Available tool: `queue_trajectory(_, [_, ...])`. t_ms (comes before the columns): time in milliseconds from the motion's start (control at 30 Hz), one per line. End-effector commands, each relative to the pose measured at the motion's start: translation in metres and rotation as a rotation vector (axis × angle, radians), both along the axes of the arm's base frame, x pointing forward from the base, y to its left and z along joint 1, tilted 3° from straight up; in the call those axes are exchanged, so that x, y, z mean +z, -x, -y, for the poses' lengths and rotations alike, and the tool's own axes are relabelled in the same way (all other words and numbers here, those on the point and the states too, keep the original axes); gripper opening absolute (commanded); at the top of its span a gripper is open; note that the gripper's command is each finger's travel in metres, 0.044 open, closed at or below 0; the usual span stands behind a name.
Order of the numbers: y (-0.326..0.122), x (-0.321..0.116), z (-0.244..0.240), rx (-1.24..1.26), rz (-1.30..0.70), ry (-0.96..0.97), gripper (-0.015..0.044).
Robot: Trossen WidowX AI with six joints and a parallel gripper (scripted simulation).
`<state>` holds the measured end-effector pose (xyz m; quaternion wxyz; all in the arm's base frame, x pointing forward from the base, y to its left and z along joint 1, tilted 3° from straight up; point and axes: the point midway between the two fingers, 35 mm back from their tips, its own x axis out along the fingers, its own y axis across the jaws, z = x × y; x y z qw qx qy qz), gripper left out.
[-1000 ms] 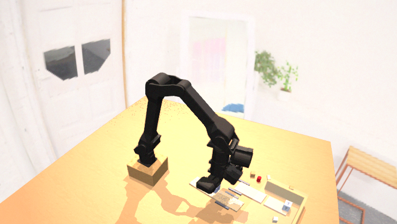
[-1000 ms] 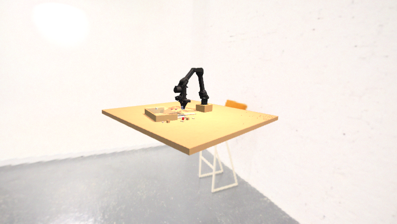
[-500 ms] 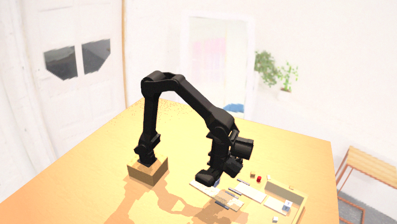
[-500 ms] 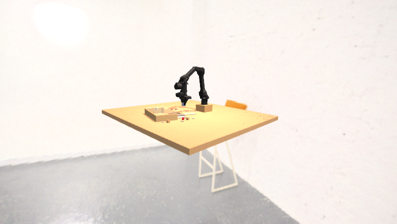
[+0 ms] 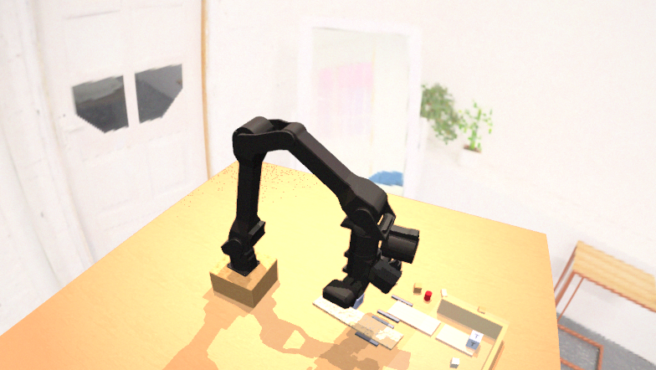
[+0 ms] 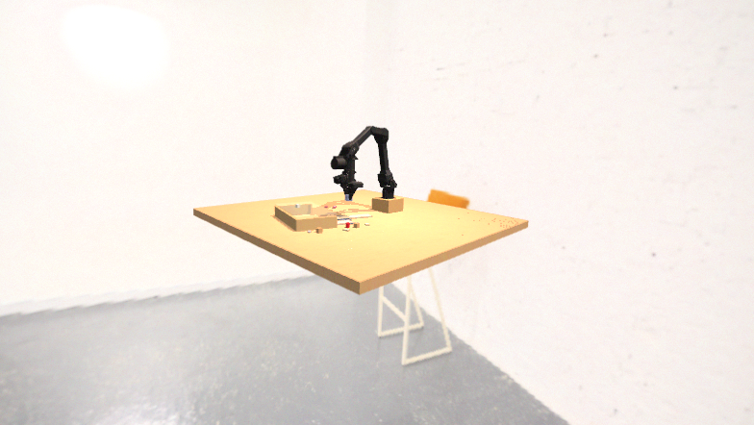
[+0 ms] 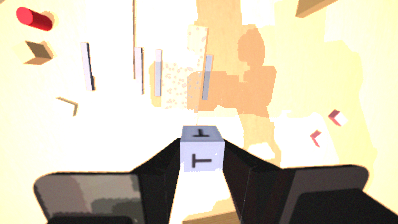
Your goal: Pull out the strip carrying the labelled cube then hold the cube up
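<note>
Pincer (image 7: 202, 150) clamped on the cube (image 7: 202, 155) (pale blue, marked T), cube pinched between both fingers, raised off the surface (image 5: 137, 285), above the near end of the strip (image 5: 356, 316), tray (image 5: 498, 340) beyond.

Black gripper (image 7: 202, 172) showing against yellow-orange table (image 5: 137, 285). Cube (image 7: 202, 148) reading pale lavender with black T marks. Cylinder (image 7: 35, 18) glowing red, strip (image 5: 356, 321) looking speckled white-tan, tray (image 5: 498, 328) showing tan.

the tool (image 5: 356, 300) hides most of the held cube (image 5: 358, 300) in the top view.
</note>
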<state>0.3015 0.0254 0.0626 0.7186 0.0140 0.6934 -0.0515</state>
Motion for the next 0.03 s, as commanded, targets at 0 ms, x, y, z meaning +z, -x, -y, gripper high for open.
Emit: queue_trajectory(0, [-0.0007,0.0013,-0.0005,-0.004,0.003,-0.003,0.0000])
